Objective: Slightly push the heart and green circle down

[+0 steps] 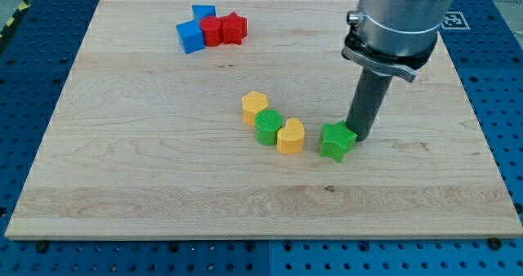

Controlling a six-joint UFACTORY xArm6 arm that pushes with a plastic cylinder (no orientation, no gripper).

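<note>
A yellow heart lies near the board's middle, touching a green circle on its left. A yellow hexagon touches the green circle from the upper left. A green star lies to the right of the heart, a small gap apart. My tip rests on the board at the green star's right edge, touching it or nearly so. It stands well to the right of the heart and the green circle.
A cluster at the view's top left holds two blue blocks, a red block and a red star. The wooden board lies on a blue perforated table.
</note>
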